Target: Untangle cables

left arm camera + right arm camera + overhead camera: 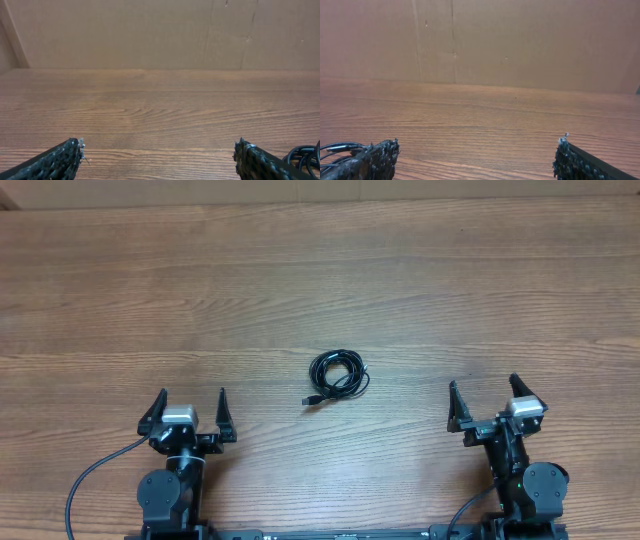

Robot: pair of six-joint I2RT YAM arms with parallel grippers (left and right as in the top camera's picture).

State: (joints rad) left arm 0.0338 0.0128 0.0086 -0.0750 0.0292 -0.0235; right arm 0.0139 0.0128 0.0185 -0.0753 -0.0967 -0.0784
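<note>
Cables [337, 375] coiled tight at mid-table, not yet handled.
Lying in 1 small bundle on the wooden table [300, 260], with a plug [311, 398] poking out lower left; well apart from left gripper [190, 395] and right gripper [483, 383], both spread wide and holding nothing. Best started, probably, by pinning the coil with 1 gripper and drawing the plug end away slowly with the other, low to the wood, to avoid tightening loops.

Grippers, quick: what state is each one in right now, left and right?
Left gripper: open, holding nothing.
Right gripper: open, holding nothing.
The cables lie coiled on the table between them, untouched.
</note>
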